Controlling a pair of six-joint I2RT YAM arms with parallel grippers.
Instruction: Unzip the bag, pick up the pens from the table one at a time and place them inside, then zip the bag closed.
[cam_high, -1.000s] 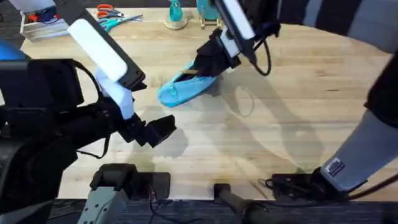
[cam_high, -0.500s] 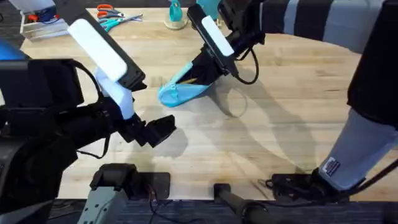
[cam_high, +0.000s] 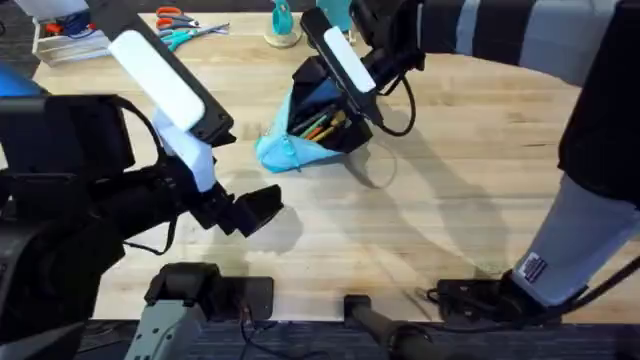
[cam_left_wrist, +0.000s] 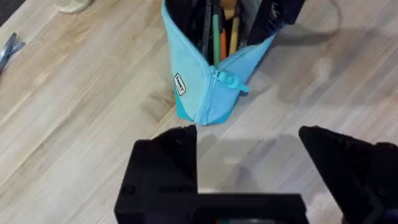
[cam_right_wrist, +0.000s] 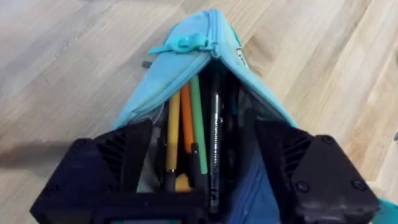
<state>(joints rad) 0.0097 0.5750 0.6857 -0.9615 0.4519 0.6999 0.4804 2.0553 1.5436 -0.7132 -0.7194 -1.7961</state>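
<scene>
Bag (cam_high: 300, 135) on table (cam_high: 450, 200), mouth gaping, pens (cam_right_wrist: 189, 134) inside. Right gripper (cam_right_wrist: 205, 168) spread wide in bag opening; left gripper (cam_left_wrist: 249, 146) open, empty, just short of closed end. To zip: pin closed end, draw pull (cam_right_wrist: 183, 43) straight along.

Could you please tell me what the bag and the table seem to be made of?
The bag looks like soft woven fabric with a matte light-blue finish: it folds and creases, and has a sewn label and a zipper with a pull that looks plastic. The table looks like light wood in butcher-block planks, with visible grain and seams, and a smooth, low-sheen surface; whether solid or veneer cannot be told.
</scene>
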